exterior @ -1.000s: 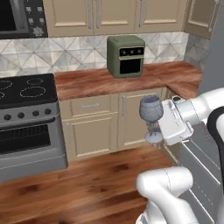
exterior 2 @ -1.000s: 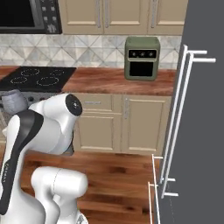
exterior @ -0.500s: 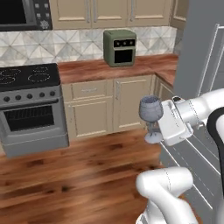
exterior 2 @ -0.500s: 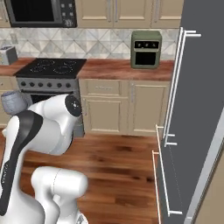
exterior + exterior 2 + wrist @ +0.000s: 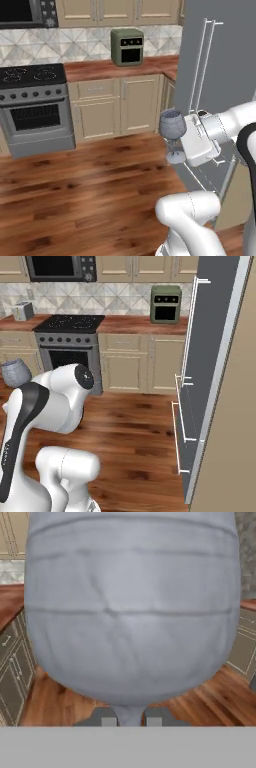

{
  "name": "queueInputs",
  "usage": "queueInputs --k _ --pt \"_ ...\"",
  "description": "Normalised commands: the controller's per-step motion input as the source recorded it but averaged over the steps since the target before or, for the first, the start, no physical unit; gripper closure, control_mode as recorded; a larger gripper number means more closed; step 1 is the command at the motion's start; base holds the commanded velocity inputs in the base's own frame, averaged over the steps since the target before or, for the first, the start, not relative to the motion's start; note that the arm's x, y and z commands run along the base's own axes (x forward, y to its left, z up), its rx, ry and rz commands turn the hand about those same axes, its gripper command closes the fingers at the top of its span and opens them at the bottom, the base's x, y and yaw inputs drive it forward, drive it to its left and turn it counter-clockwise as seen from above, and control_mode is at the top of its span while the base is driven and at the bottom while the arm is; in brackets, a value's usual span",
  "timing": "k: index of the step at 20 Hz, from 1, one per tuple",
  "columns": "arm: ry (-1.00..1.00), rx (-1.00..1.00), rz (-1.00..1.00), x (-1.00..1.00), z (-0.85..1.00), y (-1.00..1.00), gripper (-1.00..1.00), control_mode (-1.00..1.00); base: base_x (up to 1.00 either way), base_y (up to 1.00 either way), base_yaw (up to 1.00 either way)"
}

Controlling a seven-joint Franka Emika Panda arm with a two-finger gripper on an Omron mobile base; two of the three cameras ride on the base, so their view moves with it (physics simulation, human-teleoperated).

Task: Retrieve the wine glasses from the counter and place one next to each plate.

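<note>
One translucent blue-grey wine glass (image 5: 172, 125) hangs upright over the wooden floor, in front of the fridge. My gripper (image 5: 179, 143) is shut on its thin stem, just above the round foot. In the hand view the glass's bowl (image 5: 130, 612) looms very close, with the stem pinched between the dark fingertips (image 5: 109, 720) of the gripper (image 5: 131, 720). The bowl (image 5: 16, 372) also peeks out left of the arm in the right base view. The reddish-brown counter (image 5: 100, 70) runs along the far wall. The plates and the other glass are out of view.
A green toaster oven (image 5: 127, 47) stands on the counter, and a stove (image 5: 32, 75) with a microwave (image 5: 57, 266) above it is to its left. A tall grey fridge (image 5: 220, 60) stands close on the right. A silver toaster (image 5: 23, 311) sits far left. Wooden floor (image 5: 75, 185) lies between me and the cabinets.
The whole picture has shifted, so the base has moved: the counter and stove now lie farther off and more floor shows. The glass stays held in the same pose.
</note>
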Motion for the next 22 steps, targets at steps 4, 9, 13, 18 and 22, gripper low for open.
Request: queueInputs --k 4,9,13,18,22 --pt "0.00 0.00 0.00 0.00 0.00 0.00 1.00 1.00 -1.00 0.00 0.00" --pt "0.00 0.00 0.00 0.00 0.00 0.00 1.00 1.00 -1.00 0.00 0.00" --pt "0.00 0.00 0.00 0.00 0.00 0.00 1.00 1.00 -1.00 0.00 0.00" --pt "0.00 0.00 0.00 0.00 0.00 0.00 1.00 1.00 -1.00 0.00 0.00" --pt "0.00 0.00 0.00 0.00 0.00 0.00 1.00 1.00 -1.00 0.00 0.00"
